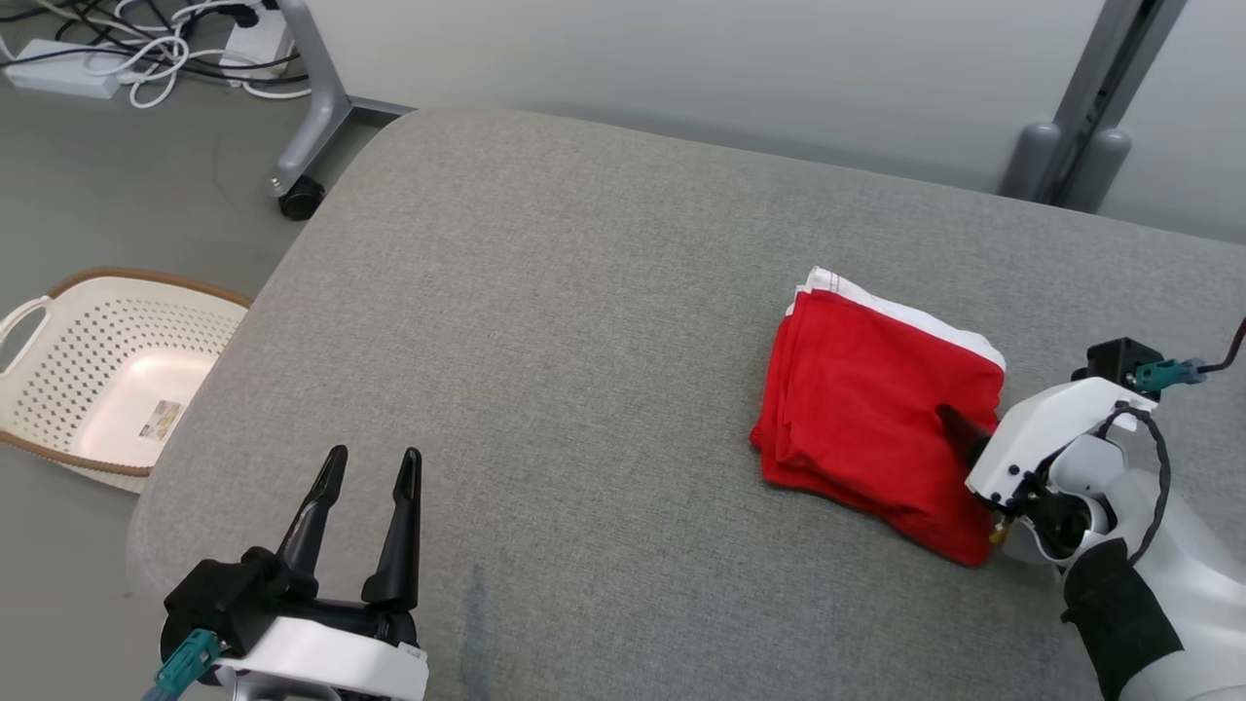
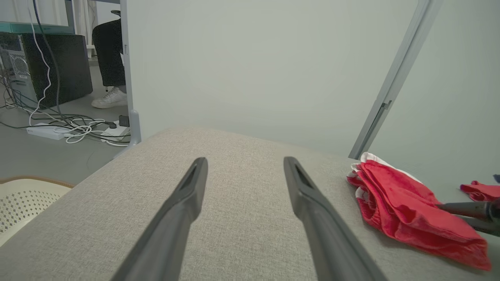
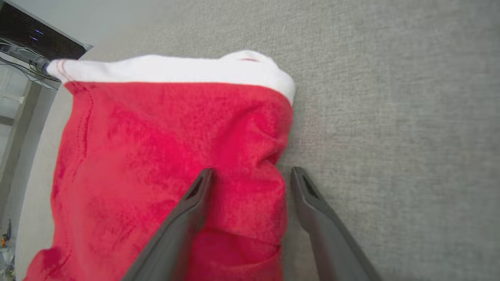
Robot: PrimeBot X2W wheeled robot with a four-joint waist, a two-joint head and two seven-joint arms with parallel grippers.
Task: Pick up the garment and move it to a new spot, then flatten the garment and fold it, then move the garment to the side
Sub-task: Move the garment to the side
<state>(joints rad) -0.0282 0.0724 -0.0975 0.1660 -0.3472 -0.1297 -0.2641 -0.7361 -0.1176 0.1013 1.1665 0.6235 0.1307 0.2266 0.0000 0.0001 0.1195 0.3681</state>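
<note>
The garment (image 1: 866,409) is a red cloth with a white edge, folded into a thick square on the right part of the grey padded surface (image 1: 584,321). My right gripper (image 1: 959,428) is open at the garment's near right edge. In the right wrist view one finger lies over the red garment (image 3: 156,136) and the other over bare grey fabric, so the right gripper (image 3: 252,173) straddles that edge. My left gripper (image 1: 375,460) stands open and empty at the lower left, far from the cloth. The left wrist view has the left gripper (image 2: 244,164) over bare fabric, with the garment (image 2: 394,203) to its right.
A cream perforated basket (image 1: 107,370) sits on the floor left of the surface. Cables and power strips (image 1: 146,49) lie at the far left beside a wheeled partition leg (image 1: 302,195). A pale partition wall runs behind. A person's leg and shoe (image 2: 109,97) show beyond the cables.
</note>
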